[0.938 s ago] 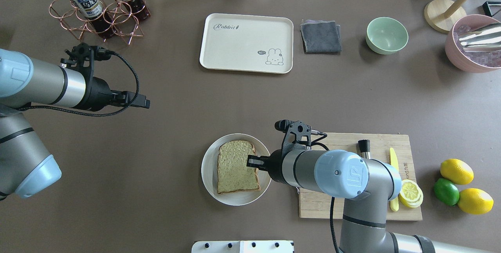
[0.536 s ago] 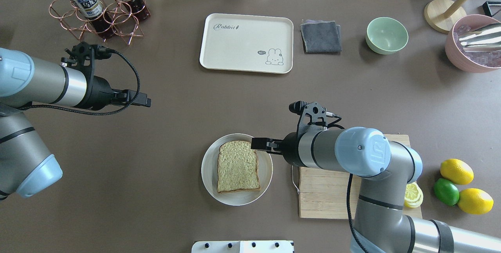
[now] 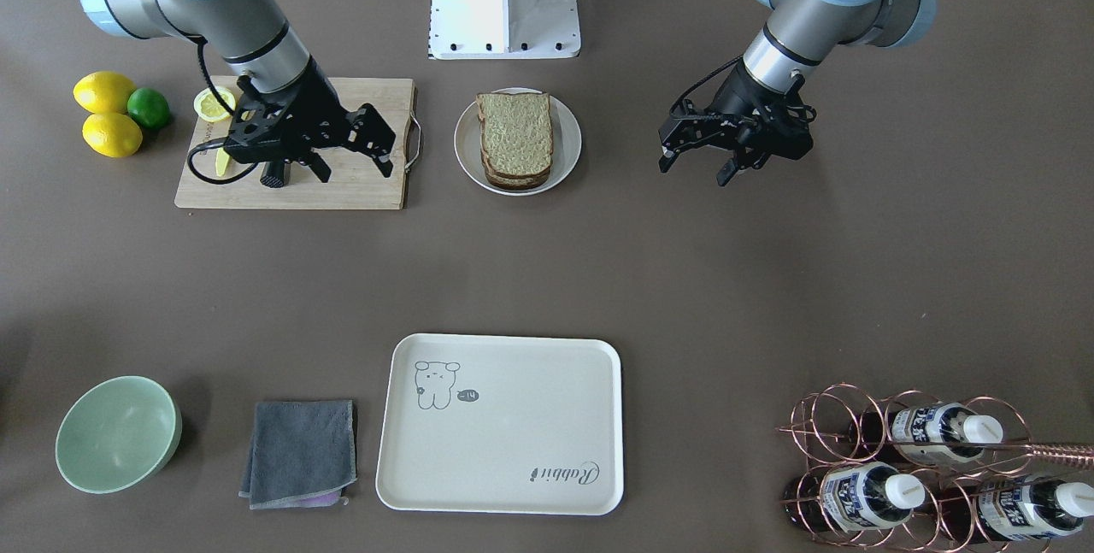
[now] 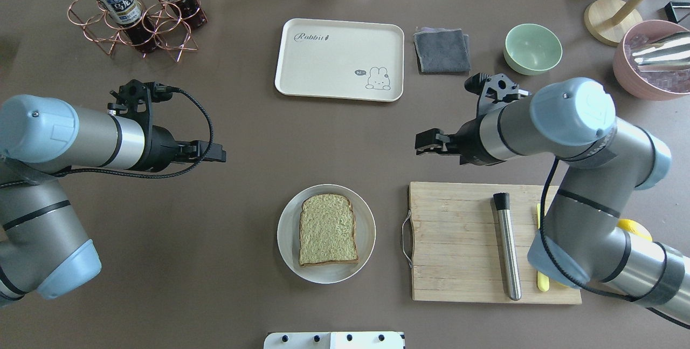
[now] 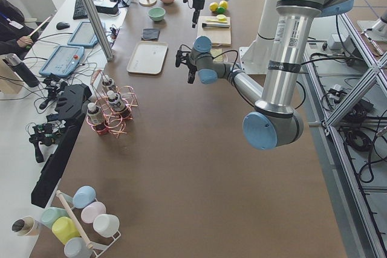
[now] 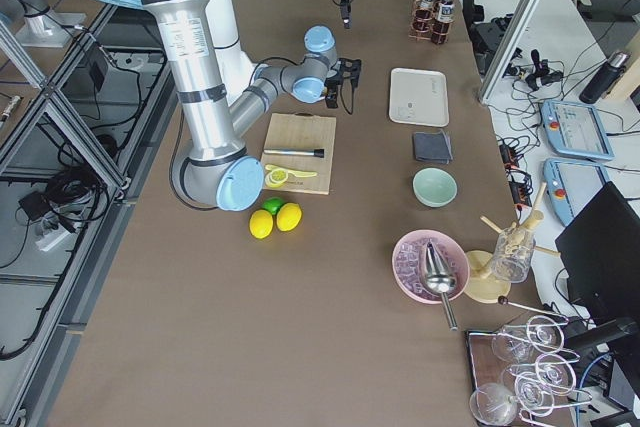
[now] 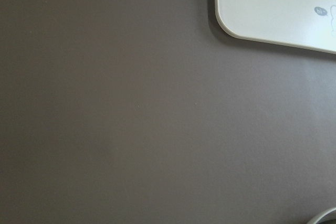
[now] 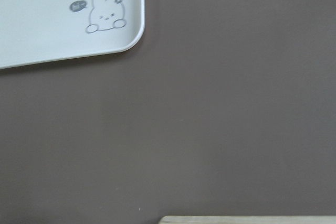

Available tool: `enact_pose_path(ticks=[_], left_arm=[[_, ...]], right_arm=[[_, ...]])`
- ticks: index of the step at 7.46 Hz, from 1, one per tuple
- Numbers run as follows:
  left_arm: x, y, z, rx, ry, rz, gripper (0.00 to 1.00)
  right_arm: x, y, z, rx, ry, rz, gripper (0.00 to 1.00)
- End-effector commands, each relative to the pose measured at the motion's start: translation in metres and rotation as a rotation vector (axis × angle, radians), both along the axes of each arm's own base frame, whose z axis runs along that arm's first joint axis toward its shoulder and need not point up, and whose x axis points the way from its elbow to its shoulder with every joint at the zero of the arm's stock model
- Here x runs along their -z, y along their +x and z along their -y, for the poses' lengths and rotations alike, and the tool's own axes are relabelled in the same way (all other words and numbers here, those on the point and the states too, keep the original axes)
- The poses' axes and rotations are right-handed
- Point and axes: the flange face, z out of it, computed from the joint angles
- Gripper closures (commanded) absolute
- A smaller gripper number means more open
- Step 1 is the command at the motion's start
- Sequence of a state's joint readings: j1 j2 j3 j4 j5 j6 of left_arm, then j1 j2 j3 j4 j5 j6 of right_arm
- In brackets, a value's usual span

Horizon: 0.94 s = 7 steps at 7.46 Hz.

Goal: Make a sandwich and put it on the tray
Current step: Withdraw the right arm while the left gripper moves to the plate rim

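Hovering over the dark brown table (image 4: 242,122), the left arm's black two-finger gripper (image 4: 218,152) hangs with its fingers spread, empty, to the left of the round white plate (image 4: 285,241). On that plate, near the robot's edge of the table, sits the sandwich (image 4: 328,229): speckled tan bread slices with dark crust, stacked flat, any filling hidden. The cream-white rectangular tray (image 4: 334,68), marked with a line-drawn animal and the word "Rabbit", lies well apart across the table. At right, the right gripper (image 4: 423,144) hangs above bare table just beyond the wooden cutting board (image 4: 458,241), fingers likewise apart.
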State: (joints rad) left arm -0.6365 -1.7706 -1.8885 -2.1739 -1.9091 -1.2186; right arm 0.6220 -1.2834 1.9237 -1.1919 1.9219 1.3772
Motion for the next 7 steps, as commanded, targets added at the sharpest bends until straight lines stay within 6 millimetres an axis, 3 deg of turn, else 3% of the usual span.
enact_pose_path(ticks=[1,3,5,7], left_arm=[[0.014,0.045,-0.041,-0.017,-0.063,-0.031,0.02],[0.031,0.082,-0.069,-0.017,-0.042,-0.04,0.02],[0.046,0.1,-0.089,-0.051,-0.031,-0.06,0.02],[0.045,0.105,-0.096,-0.055,-0.025,-0.055,0.02]], right_arm=[[-0.088,0.116,0.033,0.085,0.052,-0.149,0.0],[-0.158,0.219,0.037,0.123,0.054,-0.193,0.0],[-0.218,0.31,0.026,0.17,0.086,-0.232,0.0],[-0.292,0.401,0.027,0.296,0.046,-0.329,0.0]])
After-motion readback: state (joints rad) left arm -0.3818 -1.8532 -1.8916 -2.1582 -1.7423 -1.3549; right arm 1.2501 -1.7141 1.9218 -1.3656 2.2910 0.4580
